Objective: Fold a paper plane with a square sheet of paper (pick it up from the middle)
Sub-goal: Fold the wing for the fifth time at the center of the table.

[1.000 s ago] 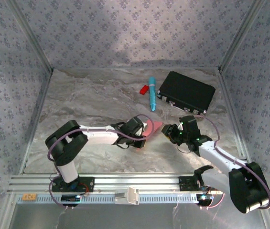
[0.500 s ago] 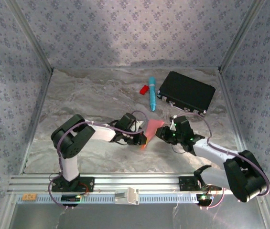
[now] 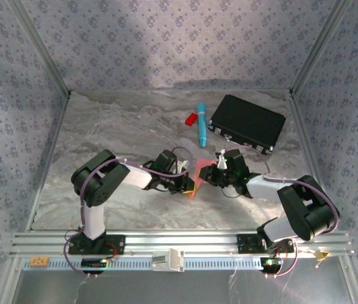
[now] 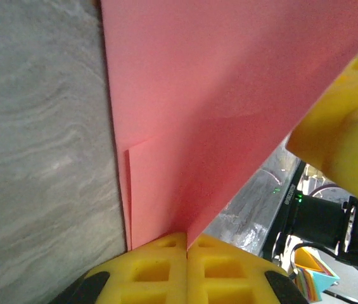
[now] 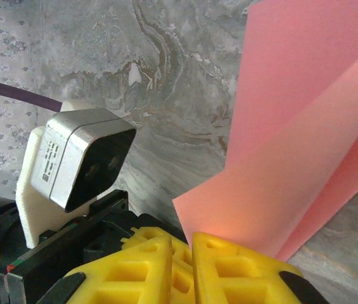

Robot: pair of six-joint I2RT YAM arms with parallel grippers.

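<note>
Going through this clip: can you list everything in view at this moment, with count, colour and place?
sheet of paper: one, pink-red, partly folded, resting on the table at centre between both grippers
pen: one, blue, on the table behind the paper
plastic piece: one, small, red, just left of the pen
case: one, black, far right of the table
table: one, grey marbled
walls: patterned grey, on three sides
rail: one, aluminium, along the near edge
left gripper: yellow fingers, shut on the paper's edge
right gripper: yellow fingers, part open beside the paper on the other side
arms: two, white and black, bases on the rail
</note>
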